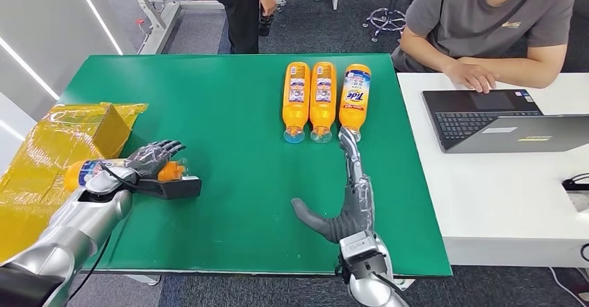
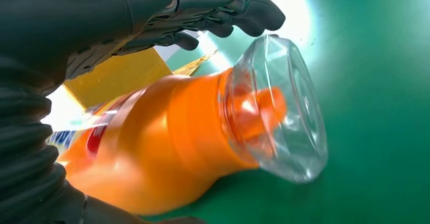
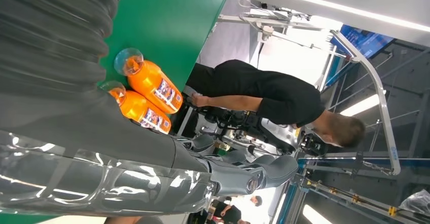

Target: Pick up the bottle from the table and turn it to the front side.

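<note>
A: The left robot hand (image 1: 149, 160) had its fingers stretched out over an orange bottle (image 1: 87, 171) at the near left of the green tabletop (image 1: 229, 112), just beside the yellow box (image 1: 62, 144). Clear cap (image 2: 284, 107) pointing toward the middle of the tabletop.

B: And the label?

A: Only an edge of it (image 2: 81, 138) showed in the left wrist view, tucked under the palm. Hard to say which face was up.

B: The other arm?

A: The right robot hand (image 1: 344, 206) was raised and open, holding nothing, fingertips (image 1: 345, 137) seeming to reach almost to the cap of the nearest of three bottles (image 1: 323, 98) lined up at the far side. That one showed its front label; the other two didn't.

B: So what made this step go well?

A: I'd say a firm wrap around the body, not the slick neck. Lift it just off the surface, then roll the wrist slowly so the smooth plastic didn't slide in the fingers.

B: Risks?

A: The box sat close, so a wide swing might have clipped it.
</note>
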Action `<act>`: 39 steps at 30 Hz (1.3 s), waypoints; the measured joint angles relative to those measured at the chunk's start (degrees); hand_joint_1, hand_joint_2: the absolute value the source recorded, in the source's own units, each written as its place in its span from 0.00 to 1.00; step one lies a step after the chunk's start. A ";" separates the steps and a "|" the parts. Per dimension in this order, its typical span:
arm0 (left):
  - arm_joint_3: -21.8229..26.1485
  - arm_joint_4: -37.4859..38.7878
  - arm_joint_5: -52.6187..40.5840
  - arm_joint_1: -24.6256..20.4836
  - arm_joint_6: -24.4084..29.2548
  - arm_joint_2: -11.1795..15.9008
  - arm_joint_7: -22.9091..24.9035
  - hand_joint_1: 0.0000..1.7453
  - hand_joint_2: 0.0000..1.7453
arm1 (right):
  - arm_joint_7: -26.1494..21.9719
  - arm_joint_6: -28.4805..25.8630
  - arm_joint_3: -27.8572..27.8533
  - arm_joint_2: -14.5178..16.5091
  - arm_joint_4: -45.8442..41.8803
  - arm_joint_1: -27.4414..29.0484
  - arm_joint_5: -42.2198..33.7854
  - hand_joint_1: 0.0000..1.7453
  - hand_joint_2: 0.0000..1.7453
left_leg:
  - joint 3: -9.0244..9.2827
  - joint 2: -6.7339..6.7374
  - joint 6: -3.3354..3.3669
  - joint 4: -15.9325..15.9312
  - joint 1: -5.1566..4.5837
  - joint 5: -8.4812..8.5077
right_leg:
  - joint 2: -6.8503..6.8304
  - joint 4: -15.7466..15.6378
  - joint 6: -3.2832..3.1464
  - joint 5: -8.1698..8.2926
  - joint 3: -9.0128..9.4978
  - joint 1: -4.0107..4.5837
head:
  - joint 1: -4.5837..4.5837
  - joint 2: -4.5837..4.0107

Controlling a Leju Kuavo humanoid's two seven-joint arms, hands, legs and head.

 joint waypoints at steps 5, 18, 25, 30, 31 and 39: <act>0.00 0.08 0.50 0.53 0.93 0.10 -0.09 0.00 1.00 | 0.00 0.02 -0.30 0.00 0.46 -0.02 0.03 0.00 1.00 | 0.00 0.00 0.00 0.00 0.00 0.00 | 0.00 0.00 0.00 0.00 0.00 0.00 | 0.01 0.00; 1.78 -3.40 5.43 5.84 8.83 1.91 -1.76 0.00 1.00 | 0.84 -0.21 -0.52 -0.04 0.45 0.64 1.11 0.00 1.00 | 0.00 0.03 0.00 -0.02 0.00 -0.01 | 0.02 0.00 0.00 -0.01 0.01 0.00 | 0.00 0.00; 6.26 -14.01 6.23 14.66 11.77 5.04 -1.57 0.00 1.00 | 1.40 -0.16 -0.79 -0.14 0.44 0.82 1.07 0.00 1.00 | 0.06 0.14 -0.03 -0.03 0.00 -0.02 | 0.15 0.00 -0.01 -0.01 0.00 0.00 | 0.00 0.00; 9.29 -21.25 5.42 19.95 11.64 6.61 -0.87 0.00 1.00 | 1.58 0.02 -0.95 -0.15 0.30 1.04 1.17 0.00 1.00 | 0.04 0.10 -0.03 -0.04 0.01 -0.02 | 0.11 0.00 -0.01 -0.02 0.00 0.00 | 0.01 0.00; 9.70 -22.19 5.32 20.57 11.58 6.78 -0.78 0.00 1.00 | 1.58 0.02 -0.96 -0.15 0.29 1.05 1.18 0.00 1.00 | 0.04 0.10 -0.03 -0.04 0.01 -0.02 | 0.11 0.00 -0.01 -0.02 0.00 0.00 | 0.01 0.00; 11.99 -26.62 4.64 23.18 11.40 7.54 -0.57 0.00 1.00 | 1.73 0.05 -1.01 -0.15 0.17 1.22 1.47 0.00 1.00 | 0.04 0.08 -0.02 -0.03 0.00 -0.02 | 0.10 0.00 -0.01 -0.01 0.01 0.00 | 0.01 0.00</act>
